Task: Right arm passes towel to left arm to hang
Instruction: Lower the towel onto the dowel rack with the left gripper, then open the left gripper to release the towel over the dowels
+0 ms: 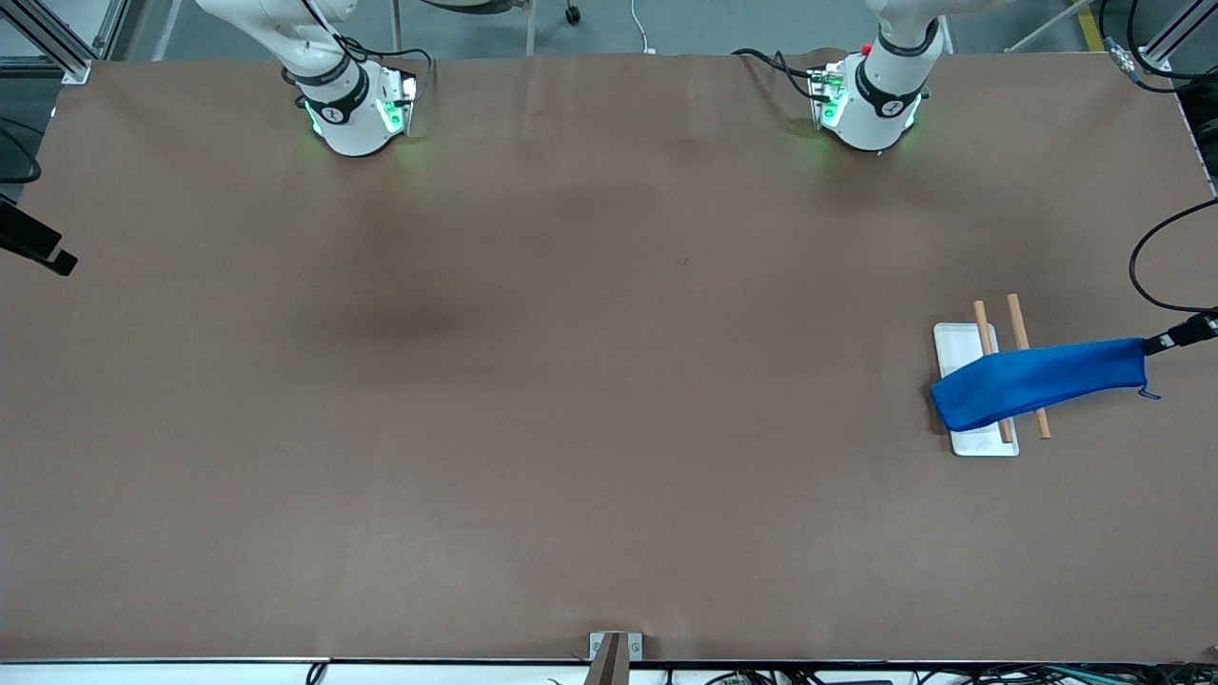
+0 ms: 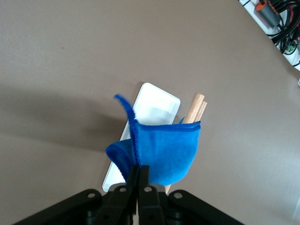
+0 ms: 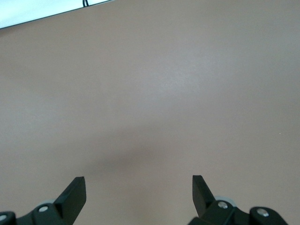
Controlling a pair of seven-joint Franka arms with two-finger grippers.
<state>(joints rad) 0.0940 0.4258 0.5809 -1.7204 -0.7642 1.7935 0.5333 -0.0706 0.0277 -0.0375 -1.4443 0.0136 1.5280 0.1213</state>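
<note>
A: Where's the towel [image 1: 1037,382]?

B: Right edge of the front view, mid-height. Bright blue, folded into a long sagging band, draped across the two wooden rods [image 1: 1018,323] above the white tray [image 1: 954,341]. The left gripper [image 2: 139,180] is pinched tight on one end.

A: And the right gripper [image 3: 139,190]?

B: Spread wide, holding nothing, over bare brown table [image 1: 533,381].

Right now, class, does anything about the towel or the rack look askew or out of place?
The towel is not hung squarely: it lies slanted across the two wooden rods of the rack, one end bunched over the white base, the other pinched in the left gripper. The right gripper waits open over bare table.
</note>
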